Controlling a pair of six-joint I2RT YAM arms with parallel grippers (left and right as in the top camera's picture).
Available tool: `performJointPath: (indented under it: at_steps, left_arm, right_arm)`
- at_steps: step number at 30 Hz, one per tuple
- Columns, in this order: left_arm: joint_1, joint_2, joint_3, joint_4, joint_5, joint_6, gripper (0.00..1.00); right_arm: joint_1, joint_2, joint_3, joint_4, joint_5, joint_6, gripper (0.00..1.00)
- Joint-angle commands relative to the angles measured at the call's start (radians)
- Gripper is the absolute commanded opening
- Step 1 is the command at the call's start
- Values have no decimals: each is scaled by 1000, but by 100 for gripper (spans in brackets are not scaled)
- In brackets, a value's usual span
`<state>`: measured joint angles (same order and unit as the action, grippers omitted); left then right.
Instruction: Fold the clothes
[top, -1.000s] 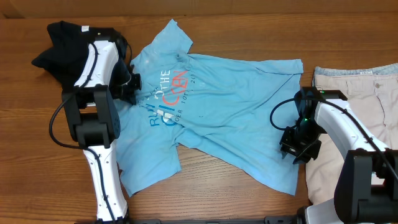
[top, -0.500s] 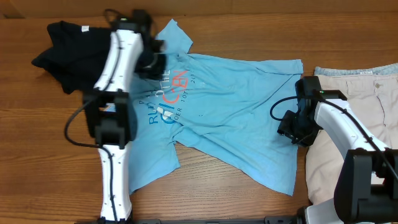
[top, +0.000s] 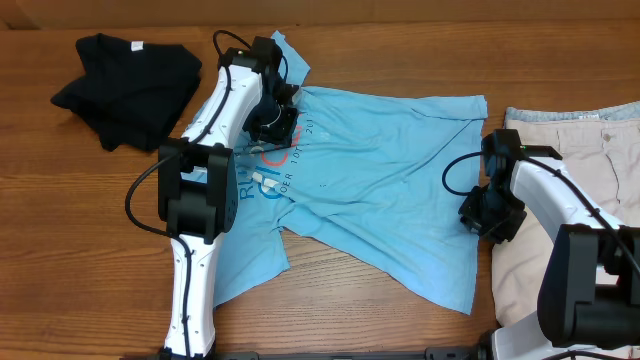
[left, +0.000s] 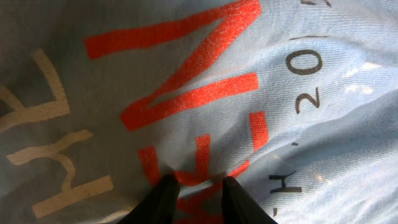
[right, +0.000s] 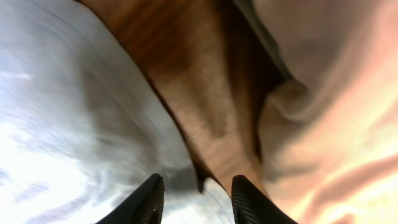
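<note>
Beneath the left gripper, T-shirt lettering, jaws slightly parted.

Overhead straight down, far; wrist views close, downward; all share T-shirt.

The T-shirt is light blue knit cloth, soft and matt, and the left wrist view shows its fine ribbed texture. Its red, white and dark letters look printed flat and matt into the cloth. The black garment is also matt cloth. The beige shorts look like a thicker woven cloth. The table is brown wood with visible grain and a slight sheen. The arm shells are smooth, glossy white plastic. The left gripper has dark, smooth fingers.
</note>
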<state>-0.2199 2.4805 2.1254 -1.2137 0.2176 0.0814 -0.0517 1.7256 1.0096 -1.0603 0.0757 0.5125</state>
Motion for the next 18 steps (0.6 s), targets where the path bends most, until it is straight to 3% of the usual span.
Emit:
performJointPath:
  at_steps: [1, 2, 3, 7, 15, 18]
  left_arm:
    - [31, 11, -32, 14, -52, -13, 28]
    - [37, 11, -32, 18, -72, -25, 25]
    - [43, 11, -32, 22, -98, -42, 21]
    - [75, 11, -32, 45, -186, -89, 6]
    - [149, 12, -38, 103, -128, -81, 4]
    - [153, 12, -25, 114, -57, -51, 9]
  right_arm:
    - [-4, 1, -45, 34, -77, -23, 20]
    - [-4, 1, -48, 35, -76, -23, 8]
    - [-4, 1, -47, 34, -65, -23, 4]
    - [-19, 1, -47, 1, 0, 16, 4]
    - [-62, 1, -45, -72, 42, 35, 4]
    - [-62, -3, -35, -67, 18, -5, 23]
